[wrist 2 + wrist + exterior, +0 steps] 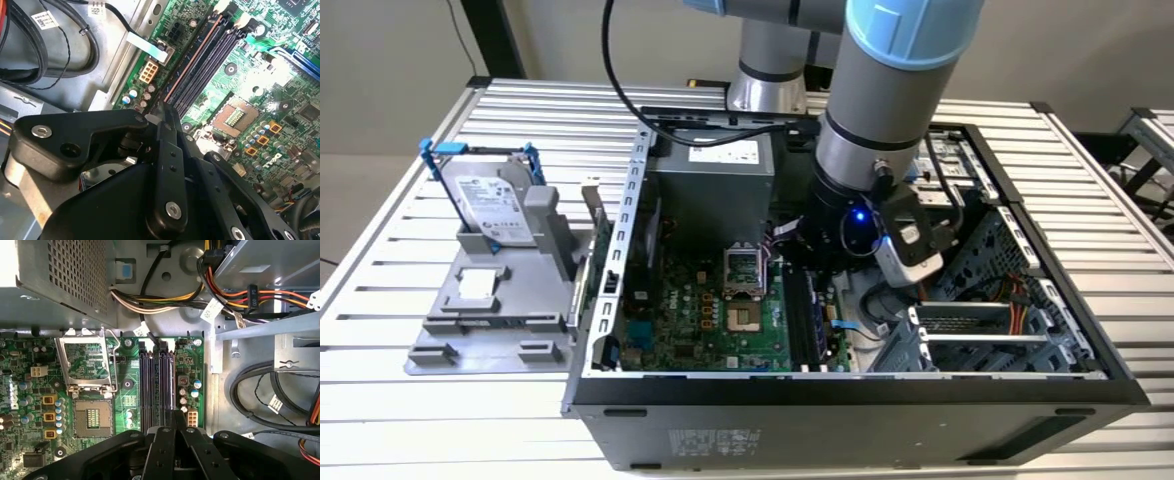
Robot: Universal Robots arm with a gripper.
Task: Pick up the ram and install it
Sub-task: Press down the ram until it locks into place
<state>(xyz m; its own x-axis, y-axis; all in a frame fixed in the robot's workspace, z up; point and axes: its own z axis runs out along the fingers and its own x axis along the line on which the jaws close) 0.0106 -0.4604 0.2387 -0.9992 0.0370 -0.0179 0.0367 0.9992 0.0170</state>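
Slatted metal table [400, 300] carries open computer case [854, 395]. Gripper [175, 415] low over motherboard [130, 400], fingers pressed together on ram [167, 111], thin edge-on strip at outermost black slot [171, 385]. Beyond, hard drive [494, 205] upright in grey stand.

Materials, open PC case on bench

Gripper [167, 112] matt black plastic; motherboard [130, 395] glossy green; table [400, 250] ribbed bare metal; case [854, 415] dark painted metal.

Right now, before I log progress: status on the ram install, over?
Gripper down at long black motherboard slots. Thin flat ram stick: possibly the edge in the slot at its tip, unconfirmed. Coloured wire bundle beyond the slots.
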